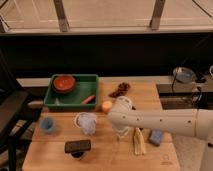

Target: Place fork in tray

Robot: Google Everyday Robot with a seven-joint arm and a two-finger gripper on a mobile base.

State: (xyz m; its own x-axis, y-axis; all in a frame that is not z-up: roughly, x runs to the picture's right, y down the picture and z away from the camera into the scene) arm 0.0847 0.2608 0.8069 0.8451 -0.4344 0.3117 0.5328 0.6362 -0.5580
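The green tray stands at the back left of the wooden table and holds a round red-brown bowl. An orange piece lies inside it by its front right wall. My white arm reaches in from the right. Its gripper points down at the table's middle, in front of and to the right of the tray, just right of a clear cup that lies on its side. The fork does not show; the spot under the gripper is hidden by the wrist.
An orange ball sits just behind the wrist, and a dark red bunch lies further back. A blue cup and a black object are at the front left. A pale yellow utensil and a blue block lie right of the gripper.
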